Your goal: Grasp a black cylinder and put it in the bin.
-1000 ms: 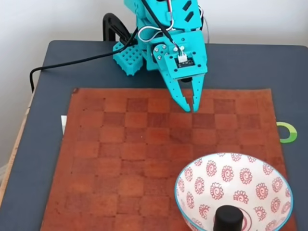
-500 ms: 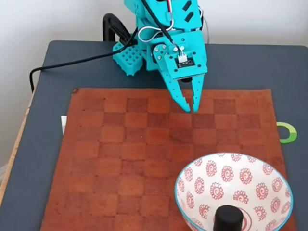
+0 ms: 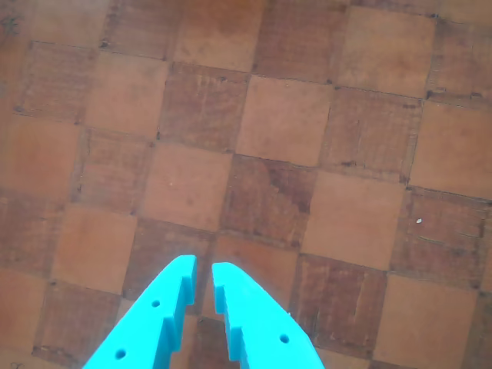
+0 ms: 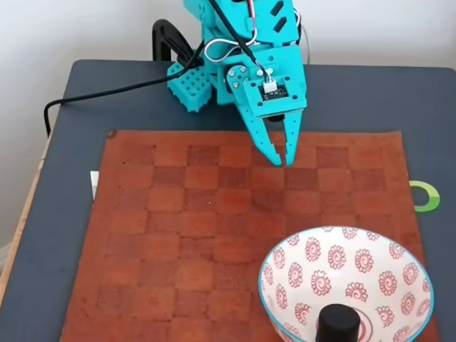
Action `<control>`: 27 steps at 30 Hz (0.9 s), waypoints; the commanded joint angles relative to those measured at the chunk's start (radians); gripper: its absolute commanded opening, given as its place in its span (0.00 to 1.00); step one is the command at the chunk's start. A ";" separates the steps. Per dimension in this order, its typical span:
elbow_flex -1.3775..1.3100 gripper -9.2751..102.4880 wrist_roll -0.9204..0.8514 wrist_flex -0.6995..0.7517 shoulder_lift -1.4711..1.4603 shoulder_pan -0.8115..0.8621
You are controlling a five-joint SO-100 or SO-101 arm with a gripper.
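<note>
The black cylinder (image 4: 338, 324) stands upright inside the bin (image 4: 399, 260), a wide white bowl with red flower motifs and a blue rim at the fixed view's bottom right. My teal gripper (image 4: 285, 161) hangs far from it over the back edge of the checkerboard, tips pointing down, jaws nearly together with nothing between them. In the other view the same gripper (image 3: 203, 270) enters from the bottom edge, its two fingertips separated by a thin gap above bare brown squares.
A brown leather checkerboard mat (image 4: 178, 235) covers most of the dark table (image 4: 78, 92). The arm's base and a black cable (image 4: 100, 92) sit at the back. A green ring (image 4: 427, 196) lies off the mat's right edge, a white slip (image 4: 93, 184) at its left.
</note>
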 commanded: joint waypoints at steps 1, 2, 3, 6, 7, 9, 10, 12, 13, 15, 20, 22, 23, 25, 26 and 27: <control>-0.005 0.09 -0.008 -0.005 0.052 -0.003; -0.005 0.09 -0.008 -0.005 0.052 -0.003; -0.005 0.09 -0.008 -0.005 0.052 -0.003; -0.005 0.09 -0.008 -0.005 0.052 -0.003; -0.005 0.09 -0.008 -0.005 0.052 -0.003; -0.005 0.09 -0.008 -0.005 0.052 -0.003; -0.005 0.09 -0.008 -0.005 0.052 -0.003; -0.005 0.09 -0.008 -0.005 0.052 -0.003; -0.005 0.09 -0.008 -0.005 0.052 -0.003; -0.005 0.09 -0.008 -0.005 0.052 -0.005; -0.005 0.09 -0.008 -0.003 0.052 -0.012; -0.005 0.09 -0.008 -0.003 0.052 -0.009; -0.005 0.09 -0.008 -0.003 0.052 -0.006; -0.005 0.09 -0.008 -0.002 0.052 -0.006; -0.005 0.09 -0.008 0.002 0.052 -0.006; -0.005 0.09 -0.008 0.003 0.052 -0.011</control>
